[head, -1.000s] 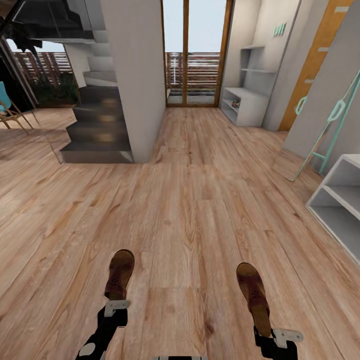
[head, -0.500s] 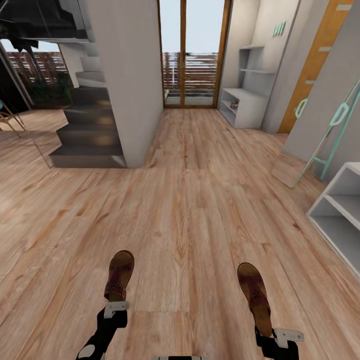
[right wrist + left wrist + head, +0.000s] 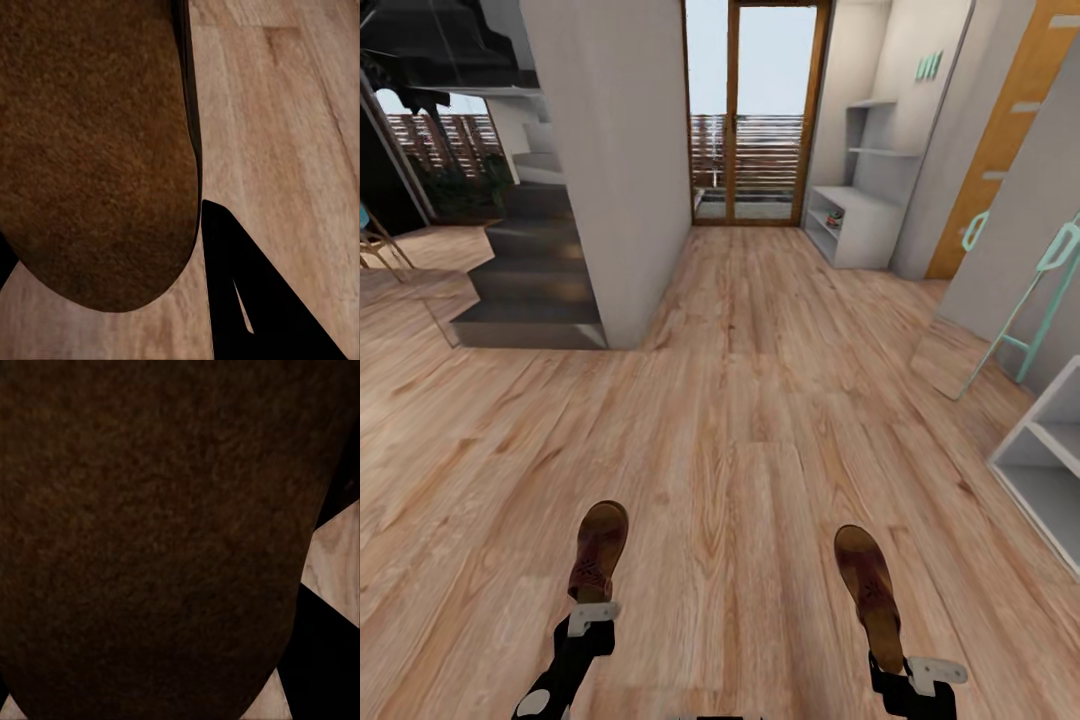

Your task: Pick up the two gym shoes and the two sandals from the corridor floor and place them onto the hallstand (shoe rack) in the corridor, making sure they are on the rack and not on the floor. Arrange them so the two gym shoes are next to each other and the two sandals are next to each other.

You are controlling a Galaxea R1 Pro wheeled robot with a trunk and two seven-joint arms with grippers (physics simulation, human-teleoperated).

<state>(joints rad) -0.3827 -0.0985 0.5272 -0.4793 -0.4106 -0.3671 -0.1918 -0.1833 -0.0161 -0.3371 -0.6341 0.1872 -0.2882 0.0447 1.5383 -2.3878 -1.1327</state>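
So each arm had a shoe. The left gripper (image 3: 592, 612) was pinched onto the heel end of a brown leather sandal with a tan footbed (image 3: 599, 551), and that sandal stuck out forward from the pincer, toe pointing away toward the far glass door (image 3: 755, 110), held up above the light brown wood-plank corridor floor (image 3: 740, 400). Same deal on the right: the right gripper (image 3: 920, 672) was clamped on the heel of the second brown sandal (image 3: 868, 590), which ran forward and slightly left from the pincer.

In the wrist views the dark brown sandal sole (image 3: 150, 532) sat right in front of the left camera, and the other sole (image 3: 90, 150) covered about half of the right one, with planks (image 3: 285, 150) beyond it.

Both arms were low and near the robot, black forearms reaching forward, roughly parallel and well apart.

The pale grey-white hallstand with open shelves (image 3: 857, 222) stood far off, against the right wall beside the door. Another white shelf unit (image 3: 1050, 470) was closer on the right, and dark grey stairs (image 3: 530, 290) were to the left.
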